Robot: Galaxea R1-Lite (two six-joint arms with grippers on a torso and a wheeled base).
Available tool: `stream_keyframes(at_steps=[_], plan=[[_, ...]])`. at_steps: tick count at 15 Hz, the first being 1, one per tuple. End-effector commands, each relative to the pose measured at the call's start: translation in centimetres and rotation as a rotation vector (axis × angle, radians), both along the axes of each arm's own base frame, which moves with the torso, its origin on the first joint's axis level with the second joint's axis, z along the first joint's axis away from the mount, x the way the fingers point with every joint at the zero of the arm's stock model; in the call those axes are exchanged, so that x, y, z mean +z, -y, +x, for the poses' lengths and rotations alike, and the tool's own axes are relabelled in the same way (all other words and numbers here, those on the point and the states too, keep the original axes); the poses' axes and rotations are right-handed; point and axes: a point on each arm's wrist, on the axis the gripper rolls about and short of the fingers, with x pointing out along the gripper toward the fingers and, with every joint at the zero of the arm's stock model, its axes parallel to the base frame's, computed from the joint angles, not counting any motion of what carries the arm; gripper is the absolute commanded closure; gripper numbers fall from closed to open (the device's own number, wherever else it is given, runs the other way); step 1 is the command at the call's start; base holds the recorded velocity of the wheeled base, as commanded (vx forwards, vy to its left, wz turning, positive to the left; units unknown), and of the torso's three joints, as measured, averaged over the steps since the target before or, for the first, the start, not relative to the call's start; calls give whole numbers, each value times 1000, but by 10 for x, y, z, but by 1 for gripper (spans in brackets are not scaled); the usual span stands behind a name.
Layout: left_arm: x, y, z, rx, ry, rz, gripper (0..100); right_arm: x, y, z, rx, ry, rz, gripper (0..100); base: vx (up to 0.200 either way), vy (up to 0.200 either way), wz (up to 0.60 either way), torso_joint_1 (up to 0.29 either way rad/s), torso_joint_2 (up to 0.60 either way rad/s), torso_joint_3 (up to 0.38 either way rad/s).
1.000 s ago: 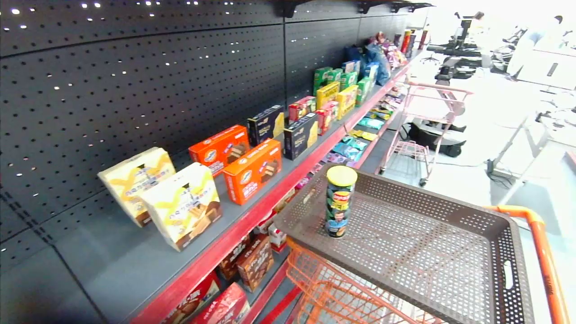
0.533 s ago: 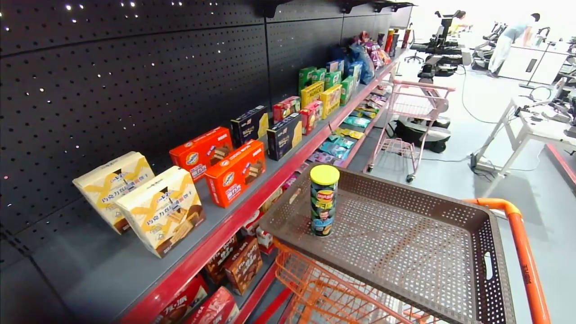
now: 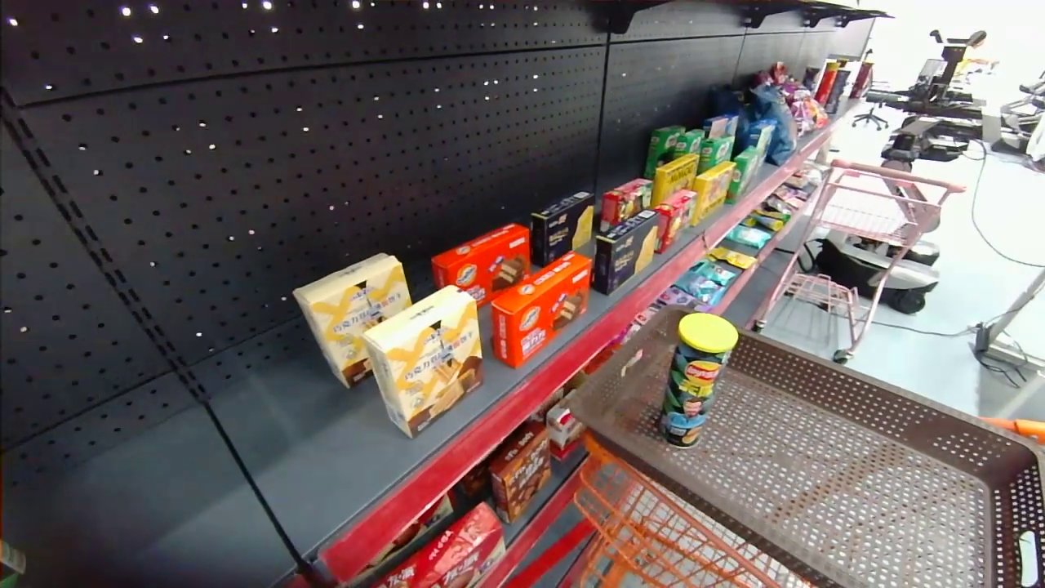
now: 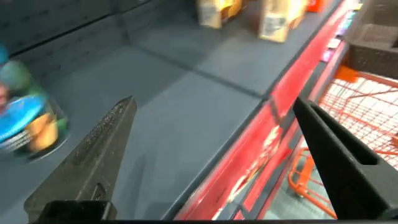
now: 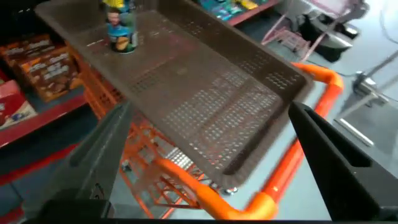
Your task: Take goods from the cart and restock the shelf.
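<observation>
Everything slides rightward in the head view: its camera has turned left, and the goods themselves have not moved. One chip can [image 3: 692, 380] stands upright at 10 o'clock in the tray [image 3: 857, 457], close to the shelf [image 3: 326, 441] — probably an easy reach. It is a smooth cylinder with a yellow plastic lid. The tray is brown perforated plastic on an orange wire cart [image 3: 653, 531]. The left gripper [image 4: 212, 104] hangs above the flat grey shelf board and the right gripper [image 5: 210, 109] above the cart — both spread wide, holding nothing.

A shop aisle: a long red-edged shelf [image 3: 310, 441] with a black pegboard back [image 3: 367, 147] carries rows of snack boxes [image 3: 539, 306], with an orange shopping cart [image 3: 637, 523] and a pink trolley [image 3: 890, 173] alongside.
</observation>
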Motion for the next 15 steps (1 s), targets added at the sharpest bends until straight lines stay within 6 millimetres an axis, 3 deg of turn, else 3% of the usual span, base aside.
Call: stream_keyframes(at_steps=[1, 5, 8, 10, 11, 15], plan=[[0, 0, 0, -1, -2, 0, 0, -2, 0, 1, 5, -48, -4, 0, 0, 0, 0, 0, 0, 0], [0, 0, 0, -1, -2, 0, 0, -5, 0, 0, -3, -65, -2, 0, 0, 0, 0, 0, 0, 0], [0, 0, 0, -1, -2, 0, 0, -6, 0, 1, -1, -79, 3, 0, 0, 0, 400, 0, 0, 2], [0, 0, 0, -1, -2, 0, 0, 0, 1, 13, -6, -163, 13, 0, 0, 0, 0, 0, 0, 0], [0, 0, 0, -1, -2, 0, 0, 6, 2, 26, -8, -219, 25, 0, 0, 0, 0, 0, 0, 0], [0, 0, 0, 1, -2, 0, 0, 35, 7, 106, -52, -132, 301, 0, 0, 0, 0, 0, 0, 0]])
